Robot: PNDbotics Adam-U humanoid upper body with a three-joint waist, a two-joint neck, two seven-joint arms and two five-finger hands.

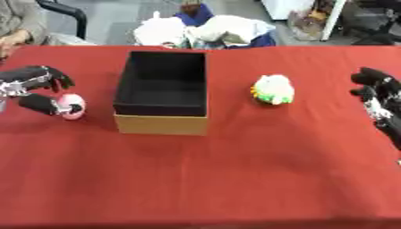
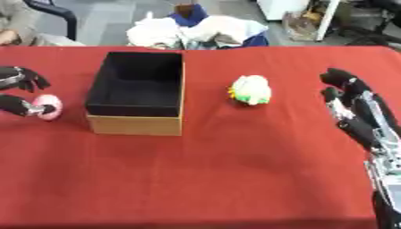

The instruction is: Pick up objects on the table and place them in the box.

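Pinching pink ball [image 1: 71, 106] at counter [image 1: 235, 179] level, left hand [image 1: 35, 87] curls round it, just left of the box [image 1: 162, 91]. Risk: ball squirts out mid-lift or clips the box wall. Right hand [image 2: 356, 109] idles open, well apart from white-green toy [image 1: 273, 89].

Both head eyes look down, sharing the table [image 1: 235, 179].
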